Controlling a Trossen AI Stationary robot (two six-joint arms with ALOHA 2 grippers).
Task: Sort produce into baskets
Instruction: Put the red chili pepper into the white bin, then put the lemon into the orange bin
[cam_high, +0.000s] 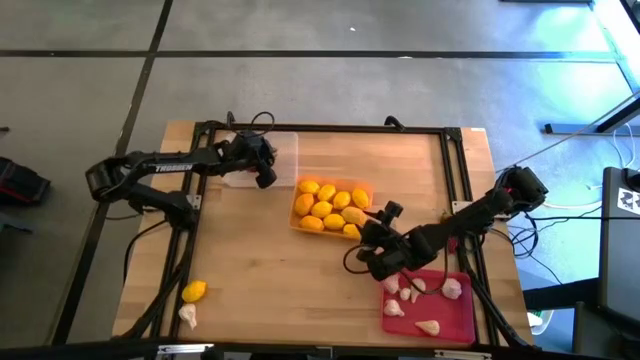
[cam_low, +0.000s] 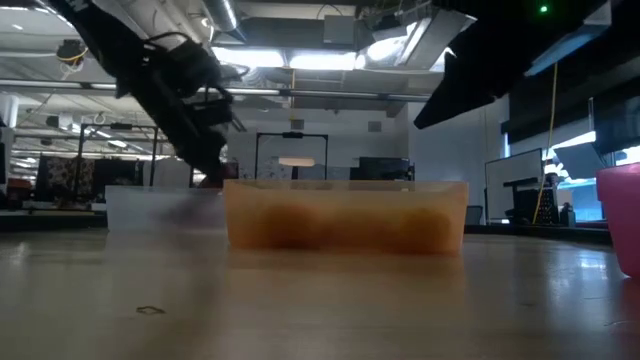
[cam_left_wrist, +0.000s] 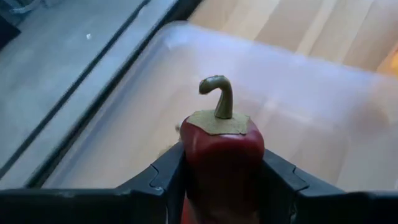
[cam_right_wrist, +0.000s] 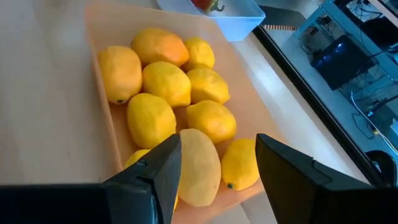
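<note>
A dark red chili pepper (cam_left_wrist: 222, 155) sits between the fingers of my left gripper (cam_high: 265, 176), which hovers over the near right part of the clear basket (cam_high: 285, 148). The orange basket (cam_high: 297, 216) holds several yellow lemons (cam_high: 327, 207). My right gripper (cam_high: 373, 240) is open over its near right corner. In the right wrist view one pale lemon (cam_right_wrist: 199, 167) lies between its fingers, close to one finger (cam_right_wrist: 166, 169) and with a gap to the other (cam_right_wrist: 273, 165). Several garlic bulbs (cam_high: 452, 289) lie in the red basket (cam_high: 458, 325). My left gripper pinches the chili's body just below its stem end (cam_left_wrist: 219, 127) between its two fingers. The fingers slant down from the table's left side and lie along the chili. The green stem (cam_left_wrist: 222, 99) sticks out past the fingertips, and the chili is clear of the basket's floor (cam_left_wrist: 298, 99). My right gripper has one finger right beside the pale lemon's side (cam_right_wrist: 184, 163); whether it touches, I cannot tell.
One lemon (cam_high: 194, 291) and one garlic bulb (cam_high: 187, 316) lie on the wooden table near its near left corner. A black frame (cam_high: 330, 128) runs around the work area. Bare table (cam_high: 260, 270) lies between the clear and orange baskets and the near edge.
</note>
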